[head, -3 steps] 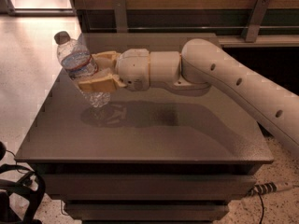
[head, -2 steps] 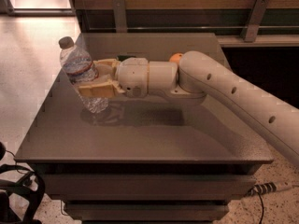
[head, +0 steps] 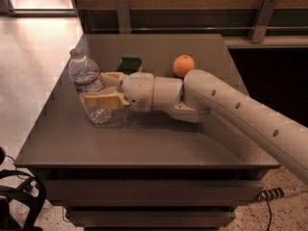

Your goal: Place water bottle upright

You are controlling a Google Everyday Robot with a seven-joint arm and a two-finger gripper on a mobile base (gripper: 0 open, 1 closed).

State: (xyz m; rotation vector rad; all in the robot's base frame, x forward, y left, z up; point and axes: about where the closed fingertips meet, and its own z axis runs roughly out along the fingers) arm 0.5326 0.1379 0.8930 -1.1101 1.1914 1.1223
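Your water bottle point(head: 83, 70), tilted and raised a second ago, now stands nearly upright at the left of the table point(head: 144, 148), the gripper point(head: 100, 88) clamped around its middle. Its label band's writing can't be read.

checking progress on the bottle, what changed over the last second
The gripper lowered the water bottle toward the table and turned it from tilted to nearly upright; its base now looks at or just above the surface. The gripper stayed closed around the bottle's middle, and nothing was let go. The orange and green sponge behind the arm now show more fully.
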